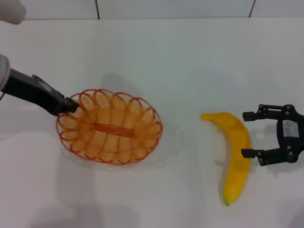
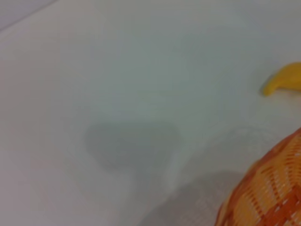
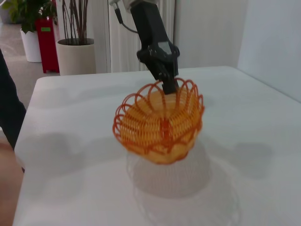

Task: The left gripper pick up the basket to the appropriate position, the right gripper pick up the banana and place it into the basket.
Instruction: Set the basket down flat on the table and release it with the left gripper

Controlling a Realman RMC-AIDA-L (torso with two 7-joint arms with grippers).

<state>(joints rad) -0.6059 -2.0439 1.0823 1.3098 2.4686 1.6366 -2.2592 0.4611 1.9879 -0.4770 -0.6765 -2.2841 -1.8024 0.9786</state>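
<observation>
The left gripper (image 1: 71,105) reaches in from the 9 o'clock edge of the head view and is clamped on the basket (image 1: 110,127) at the rim, approx. the basket's 10 o'clock side. In the right wrist view the same gripper (image 3: 168,84) comes down onto the far rim of the basket (image 3: 160,125), fingers pinched shut on the wire loops. There the basket sits tilted and raised off the table (image 3: 244,141), w/ its shadow on the surface below it. In the head view the basket is held left of centre above the white table (image 1: 190,61). The banana (image 1: 235,159) lies flat on the table at 3 o'clock from the basket, well apart from it, long axis running approx. 12 to 6, stem tip toward 11. The right gripper (image 1: 251,134) is just beside the banana on its 3 o'clock side, low over the table, jaws spread wide and holding nothing. Upper fingertip is beside the banana's upper curve; lower fingertip is at the banana's mid-body edge, contact cannot be told. The white label faces up on the gripper body. The left wrist view shows only a part of the basket wall (image 2: 268,193), one banana tip (image 2: 282,80) farther off, and bare table (image 2: 117,70).
</observation>
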